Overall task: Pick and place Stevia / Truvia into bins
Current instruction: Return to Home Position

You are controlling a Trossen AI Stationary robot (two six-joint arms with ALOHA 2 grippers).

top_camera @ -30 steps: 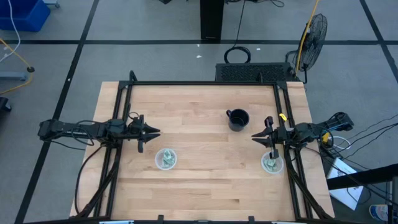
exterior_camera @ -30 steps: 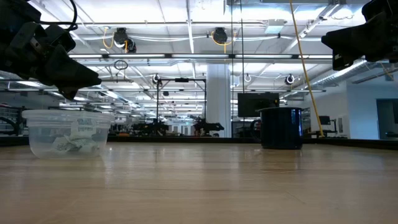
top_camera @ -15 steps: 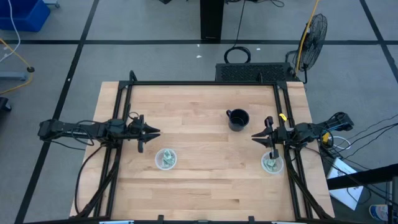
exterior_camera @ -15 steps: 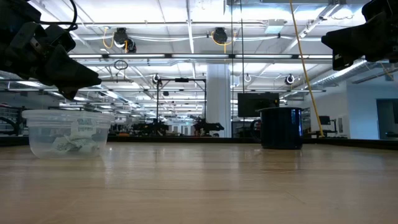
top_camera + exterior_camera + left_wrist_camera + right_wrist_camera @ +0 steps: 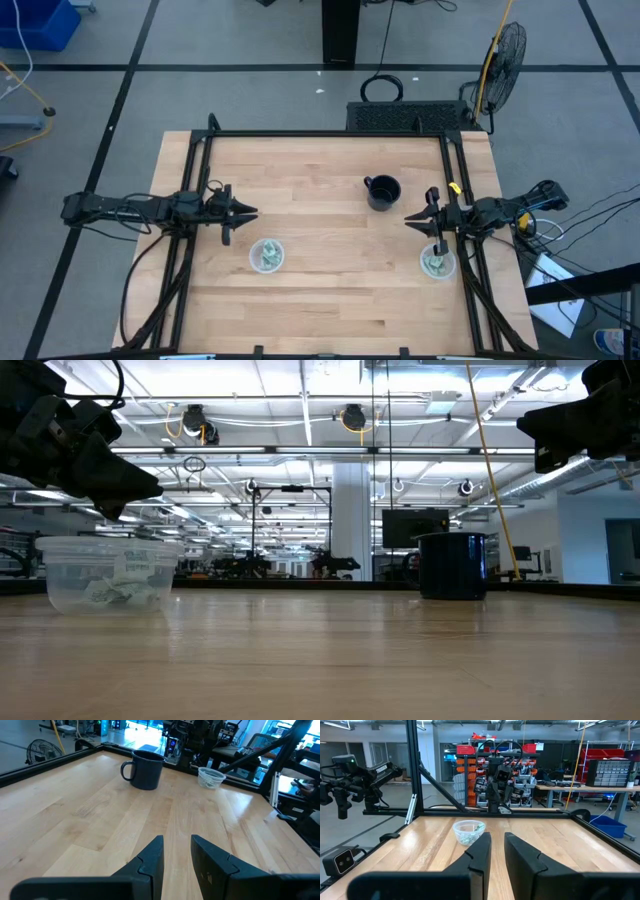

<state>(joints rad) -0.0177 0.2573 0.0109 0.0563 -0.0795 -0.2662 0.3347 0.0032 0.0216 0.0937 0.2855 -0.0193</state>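
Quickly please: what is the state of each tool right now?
Left tool: open a little, holding nothing.
Right tool: open a little, holding nothing.

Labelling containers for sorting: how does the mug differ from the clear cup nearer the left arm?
The mug is dark, opaque and handled; the clear cup is see-through and handleless. The cup holds pale sachets; none show in the mug. Both are round and stand upright on the table.

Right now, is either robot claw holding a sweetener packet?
No, the left gripper and right gripper each have nothing between their fingers.
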